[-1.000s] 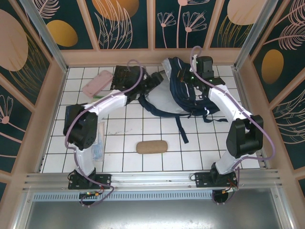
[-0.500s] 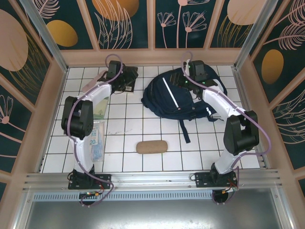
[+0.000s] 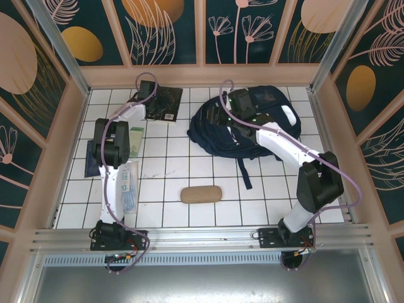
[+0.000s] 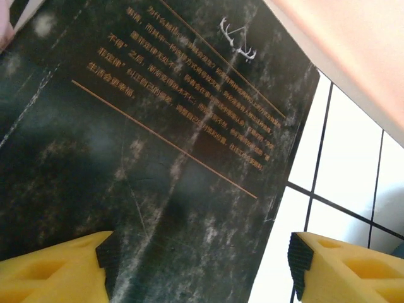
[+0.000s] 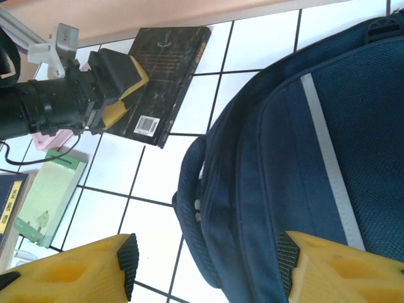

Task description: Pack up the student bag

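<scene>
The student bag point(image 3: 252, 126), navy with a white stripe, lies flat at the back right of the tiled table. My right gripper point(image 3: 218, 117) hovers open over its left end. In the right wrist view the fingers point(image 5: 297, 265) straddle the bag's zipped edge point(image 5: 252, 189) without touching it. My left gripper point(image 3: 153, 104) is open just above a black book point(image 3: 167, 103) at the back left. In the left wrist view one fingertip point(image 4: 104, 259) sits over the book's cover point(image 4: 158, 139), the other over white tile past its edge. The left gripper point(image 5: 117, 88) also appears above the book point(image 5: 167, 69).
A brown pencil case point(image 3: 201, 194) lies mid-table. A green notebook point(image 3: 134, 136), a small navy booklet point(image 3: 93, 158) and a clear plastic sleeve point(image 3: 128, 186) lie along the left side. Wooden walls point(image 3: 202, 76) ring the table. The bag's straps point(image 3: 243, 170) trail toward the front.
The right gripper has opened and slid left across the bag, which now lies flat. The left arm has swung from the bag over to the black book.
</scene>
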You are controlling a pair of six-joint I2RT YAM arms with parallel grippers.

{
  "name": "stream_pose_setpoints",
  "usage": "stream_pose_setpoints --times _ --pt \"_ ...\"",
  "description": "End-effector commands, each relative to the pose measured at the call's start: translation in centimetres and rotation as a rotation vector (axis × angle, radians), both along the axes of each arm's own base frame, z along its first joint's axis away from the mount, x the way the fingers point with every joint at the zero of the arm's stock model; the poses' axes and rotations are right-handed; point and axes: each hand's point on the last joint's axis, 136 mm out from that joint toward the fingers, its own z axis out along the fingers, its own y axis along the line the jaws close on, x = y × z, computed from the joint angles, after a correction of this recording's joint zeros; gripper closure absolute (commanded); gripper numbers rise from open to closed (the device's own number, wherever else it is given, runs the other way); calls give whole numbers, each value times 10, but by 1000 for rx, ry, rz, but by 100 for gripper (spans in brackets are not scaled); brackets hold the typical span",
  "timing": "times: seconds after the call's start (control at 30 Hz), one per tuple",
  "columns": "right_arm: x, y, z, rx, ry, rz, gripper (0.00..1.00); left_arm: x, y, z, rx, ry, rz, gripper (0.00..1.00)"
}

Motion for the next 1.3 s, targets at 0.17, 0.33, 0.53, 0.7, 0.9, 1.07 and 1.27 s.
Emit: stream_pose_setpoints --times 0.17,0.33,0.53,0.7,0.9,1.07,1.27 --pt "4 16 0 31 -9 17 37 -83 -15 -41 -252 165 60 30" --pt "10 36 -9 57 16 62 38 -131 -17 -37 -320 195 136 30" --pt "11 67 -24 95 62 125 42 -197 -28 -38 -328 251 158 30" --pt "4 93 -45 133 128 167 50 -242 -40 -36 -353 278 161 30" --pt "-10 116 -77 130 198 212 56 -248 -29 -1 -254 189 119 28" --pt "-19 130 -103 89 242 248 58 -241 -4 11 -147 155 105 27" --pt "-22 139 -133 50 297 258 58 -234 28 9 -74 142 85 28"
